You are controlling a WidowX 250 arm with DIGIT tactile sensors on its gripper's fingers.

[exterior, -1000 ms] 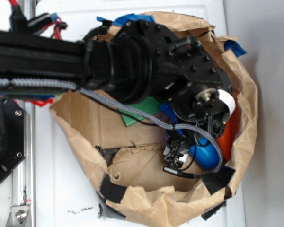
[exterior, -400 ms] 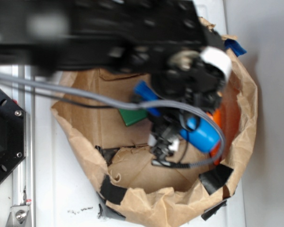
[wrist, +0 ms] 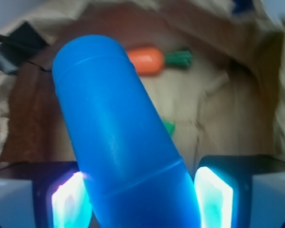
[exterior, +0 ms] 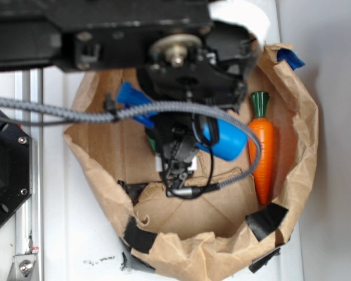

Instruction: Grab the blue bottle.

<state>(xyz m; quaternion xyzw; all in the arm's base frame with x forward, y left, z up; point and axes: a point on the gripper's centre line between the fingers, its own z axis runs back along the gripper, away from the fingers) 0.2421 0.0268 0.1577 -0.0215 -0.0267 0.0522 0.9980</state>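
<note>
While jaws apparently clamp the blue bottle (wrist: 121, 137), carrot (exterior: 262, 146) lies in paper bag (exterior: 181, 252).

One smooth bright-blue plastic bottle (wrist: 118, 137); one orange toy carrot with green top (exterior: 262, 143); one crumpled brown paper bag (exterior: 175, 240); one flat green block (wrist: 168, 127), mostly hidden; one black robot gripper (exterior: 178, 167)

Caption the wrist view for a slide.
Blue bottle gripped between the tool's glowing fingers, carrot lying behind in the paper bag.

A white table (exterior: 76, 234) carries a crumpled brown paper bag (exterior: 181, 240), in which a carrot (exterior: 263, 149) lies along the right wall.
</note>
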